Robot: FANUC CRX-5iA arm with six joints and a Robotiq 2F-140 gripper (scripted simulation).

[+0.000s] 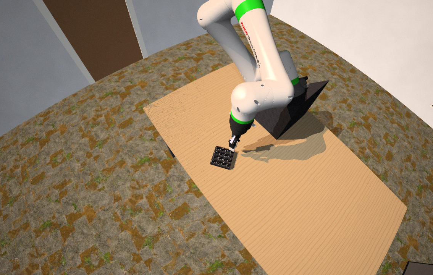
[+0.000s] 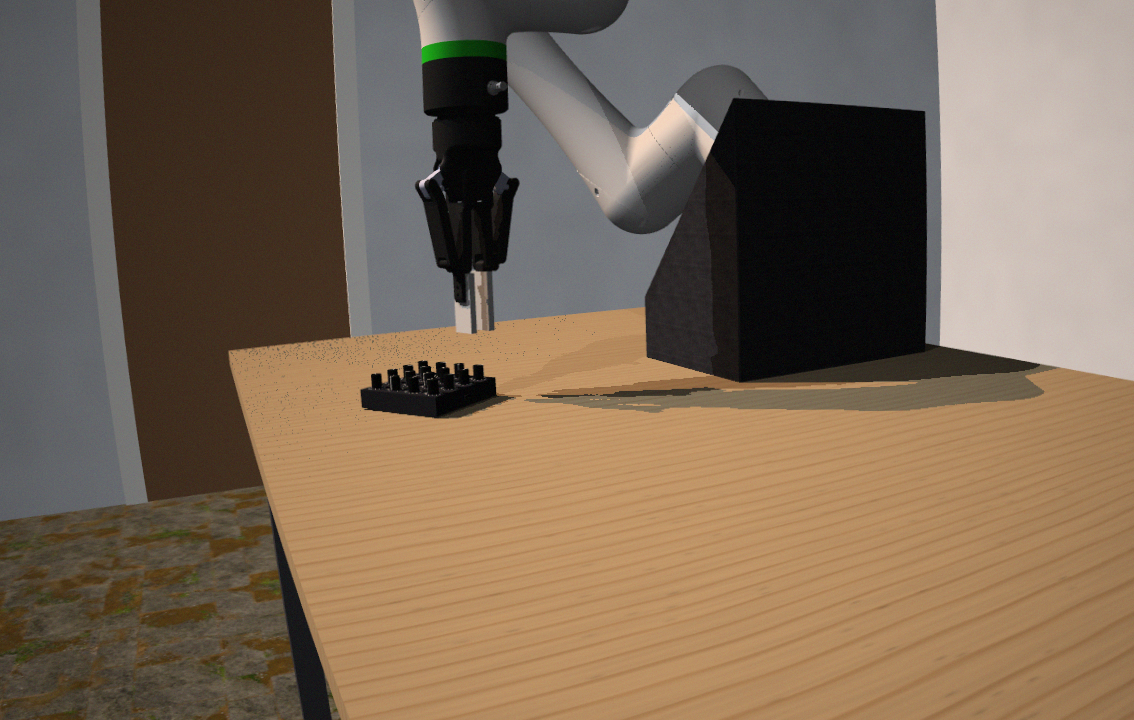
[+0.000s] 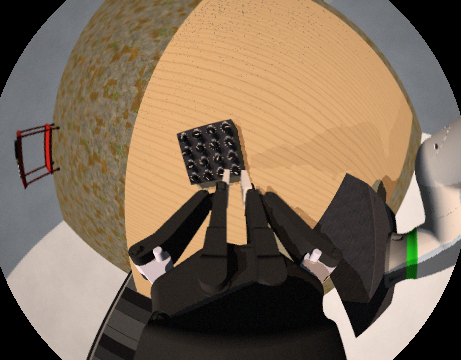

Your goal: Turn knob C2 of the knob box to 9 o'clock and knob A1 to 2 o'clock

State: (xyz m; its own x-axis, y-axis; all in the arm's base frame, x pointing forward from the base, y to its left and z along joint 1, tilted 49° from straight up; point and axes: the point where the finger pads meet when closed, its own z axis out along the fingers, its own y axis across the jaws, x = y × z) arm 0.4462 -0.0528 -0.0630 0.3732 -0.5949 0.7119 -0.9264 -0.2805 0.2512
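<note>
Gripper: fingers slightly apart, nothing held. Fingertips stand above the box, not touching it. Box rests on the table, knobs upward. Knob settings: too small to read.

A plain room with a brown door, wooden table and robot arm.

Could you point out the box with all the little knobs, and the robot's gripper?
Knob box (image 1: 222,157) (image 2: 399,402) (image 3: 212,151): top, exterior and wrist views; top face, side wall, top face.
Gripper (image 1: 232,149) (image 2: 474,331) (image 3: 235,178): same views; between its fingertips.
</note>
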